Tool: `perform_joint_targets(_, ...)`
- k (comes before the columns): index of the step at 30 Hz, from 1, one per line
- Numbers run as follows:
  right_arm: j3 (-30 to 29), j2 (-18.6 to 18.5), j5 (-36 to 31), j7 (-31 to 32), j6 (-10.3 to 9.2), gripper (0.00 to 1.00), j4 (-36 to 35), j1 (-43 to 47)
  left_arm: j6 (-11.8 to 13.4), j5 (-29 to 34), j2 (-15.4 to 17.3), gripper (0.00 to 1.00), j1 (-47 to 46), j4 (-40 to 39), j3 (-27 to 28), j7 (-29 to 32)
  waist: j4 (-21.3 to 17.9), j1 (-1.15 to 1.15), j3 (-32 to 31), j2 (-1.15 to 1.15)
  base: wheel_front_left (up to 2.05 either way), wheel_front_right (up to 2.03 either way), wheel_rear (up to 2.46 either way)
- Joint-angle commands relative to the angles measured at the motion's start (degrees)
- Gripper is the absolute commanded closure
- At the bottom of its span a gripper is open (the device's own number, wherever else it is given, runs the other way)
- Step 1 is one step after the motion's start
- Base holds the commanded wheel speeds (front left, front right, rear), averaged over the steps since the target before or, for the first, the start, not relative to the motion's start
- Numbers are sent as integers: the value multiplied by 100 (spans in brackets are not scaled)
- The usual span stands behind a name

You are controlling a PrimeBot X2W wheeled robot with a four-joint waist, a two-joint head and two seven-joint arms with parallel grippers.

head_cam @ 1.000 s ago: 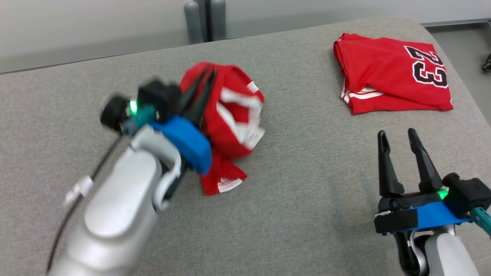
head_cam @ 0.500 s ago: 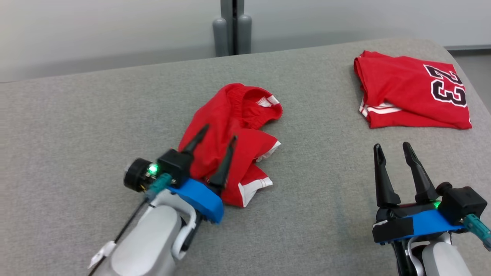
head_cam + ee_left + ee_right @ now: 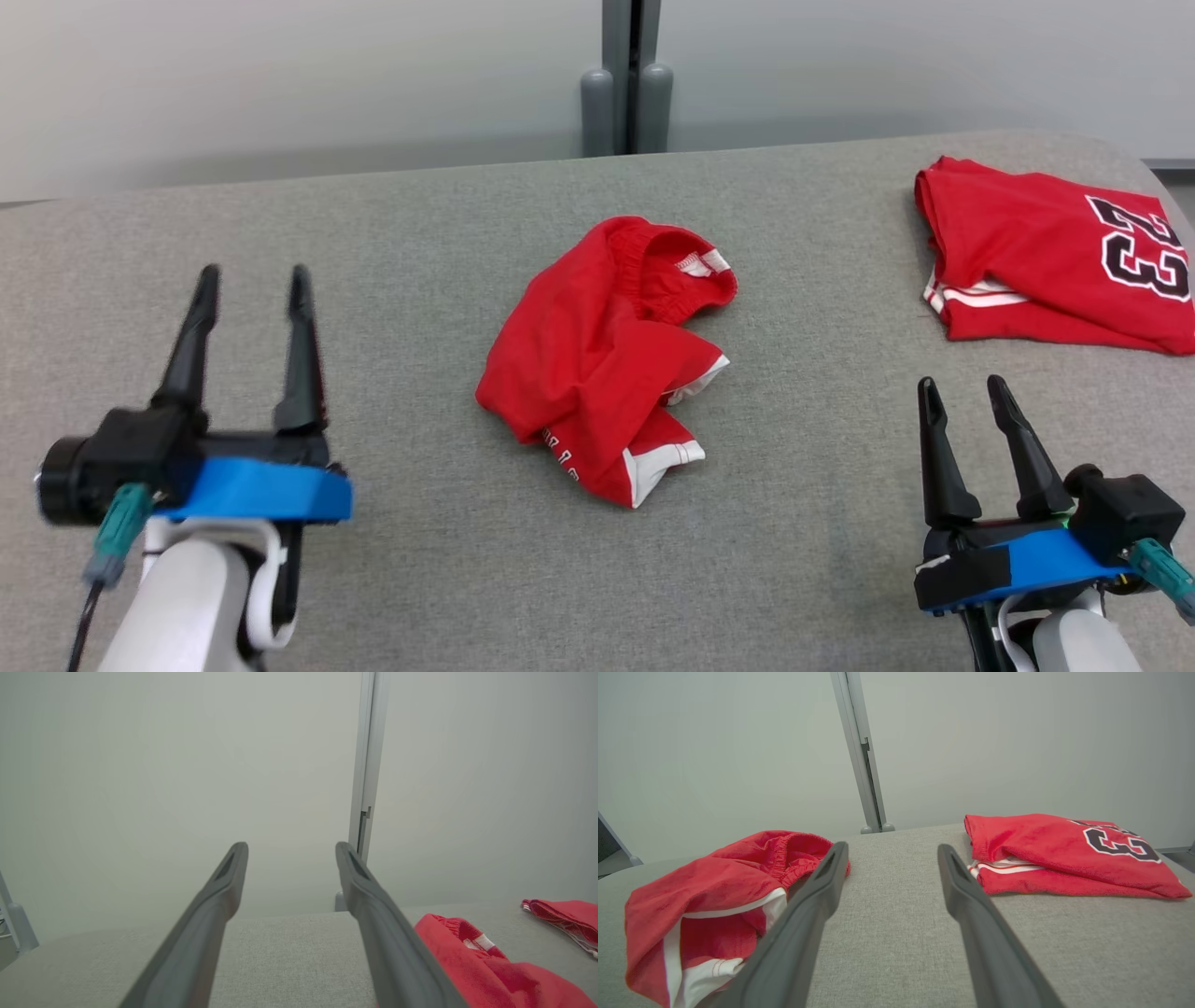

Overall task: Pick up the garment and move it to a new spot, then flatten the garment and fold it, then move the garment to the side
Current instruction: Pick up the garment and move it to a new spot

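Observation:
The garment [image 3: 602, 359], red shorts with white trim, lies crumpled in a heap at the middle of the grey table [image 3: 420, 233]. In the right wrist view the garment [image 3: 705, 896] sits at the left, and in the left wrist view the garment [image 3: 472, 966] is at the lower right. My left gripper [image 3: 252, 282] stands open at the lower left, well apart from the heap, with nothing between its fingers. My right gripper [image 3: 963, 389] is open at the lower right, also empty and clear of the cloth.
A folded red jersey [image 3: 1055, 257] with a black number 23 rests at the table's far right; the same jersey [image 3: 1064, 854] appears ahead of the right fingers. Behind the table stand a grey post [image 3: 627, 75] and a pale wall.
My left gripper let go of the garment, opened, and drew back to the lower left. The garment now lies loose on the table. The head camera also shifted.

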Motion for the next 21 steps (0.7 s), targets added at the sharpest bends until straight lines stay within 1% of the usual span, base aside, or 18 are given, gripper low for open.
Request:
perform_joint_targets(1, -19, -12, -29, -14, 1, 0, 43, 45, 36, 68, 26, 0, 230, -144, 179, -23, 40, 0, -11, 0, 0, 0, 0)
perform_joint_targets(5, -62, -11, -56, -14, 1, 0, 101, 108, 28, 199, 2, 0, 776, -395, 708, -24, 138, 0, -61, 0, 0, 0, 0)
perform_joint_targets(10, -98, -12, -87, -14, 1, 0, 179, 150, -100, 284, -168, 0, 1371, -513, 1156, -24, 251, 0, -125, 0, 0, 0, 0)
perform_joint_targets(16, -99, -13, -110, -14, 1, 0, 289, 274, -346, 363, -411, 0, 1833, -403, 1416, -25, 378, 0, -214, 0, 0, 0, 0)
perform_joint_targets(21, -94, -12, -113, -14, 1, 0, 361, 376, -500, 491, -624, 0, 1966, -312, 1564, -25, 453, 0, -280, 0, 0, 0, 0)
